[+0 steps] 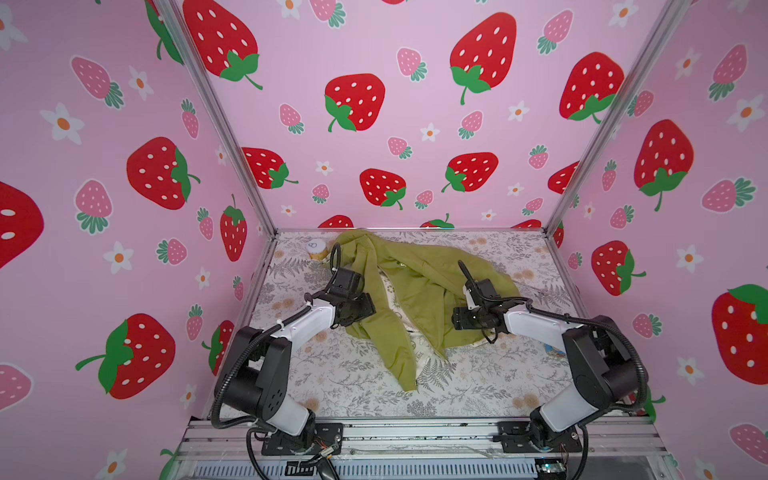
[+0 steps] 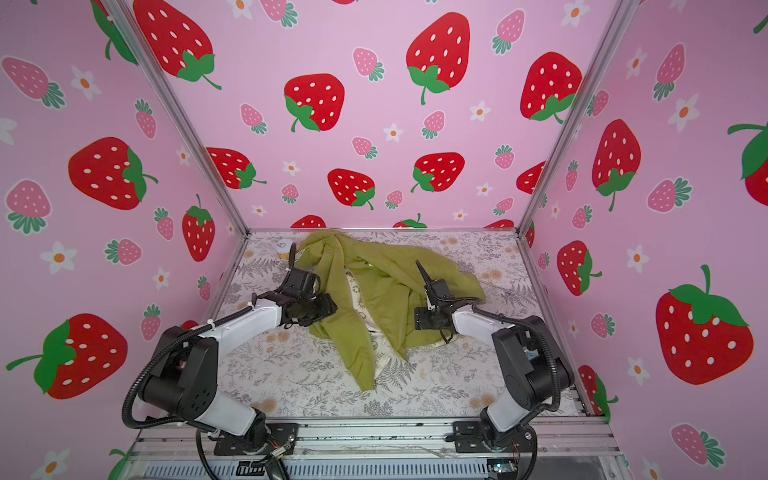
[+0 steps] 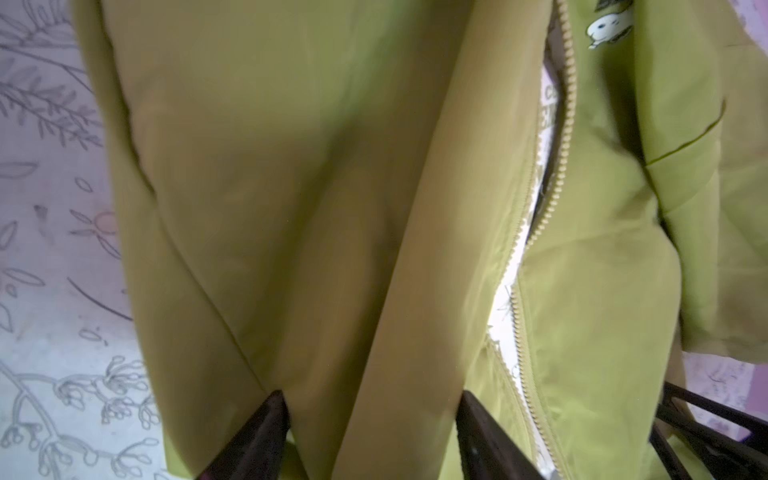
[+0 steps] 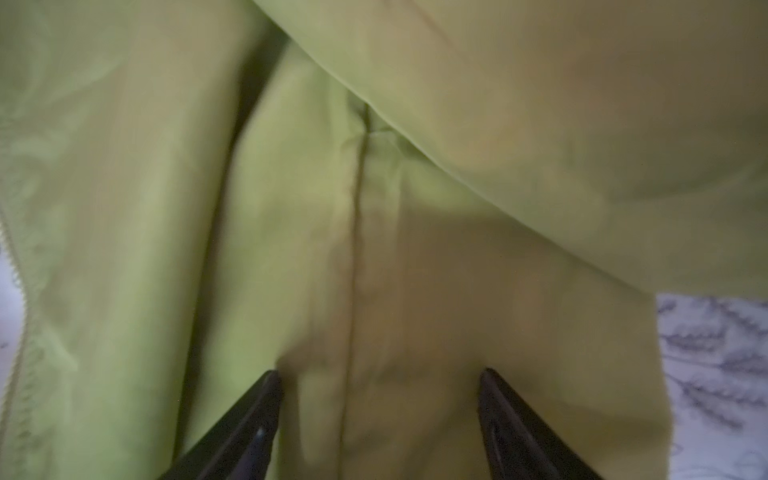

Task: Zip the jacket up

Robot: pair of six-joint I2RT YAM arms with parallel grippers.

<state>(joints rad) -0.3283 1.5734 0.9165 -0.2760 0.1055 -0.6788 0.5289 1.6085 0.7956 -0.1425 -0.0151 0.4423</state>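
Observation:
The olive-green jacket (image 1: 415, 282) (image 2: 374, 286) lies crumpled and unzipped in the middle of the table, one front panel trailing toward the front. Cream lining (image 3: 505, 299) shows between the two separated rows of zipper teeth (image 3: 561, 166), and a small cartoon print (image 3: 609, 25) sits beside them. The zipper pull is hidden. My left gripper (image 1: 365, 309) (image 2: 328, 309) (image 3: 372, 405) hovers open at the jacket's left edge, its fingertips straddling a fold of fabric. My right gripper (image 1: 457, 318) (image 2: 419, 320) (image 4: 380, 382) is open over a seam on the jacket's right side.
A small white-lidded jar (image 1: 316, 248) (image 2: 284, 245) stands at the back left corner, close to the hood. A blue item (image 1: 555, 351) lies partly behind the right arm. The floral tablecloth (image 1: 478, 382) is ringed by strawberry-print walls on three sides.

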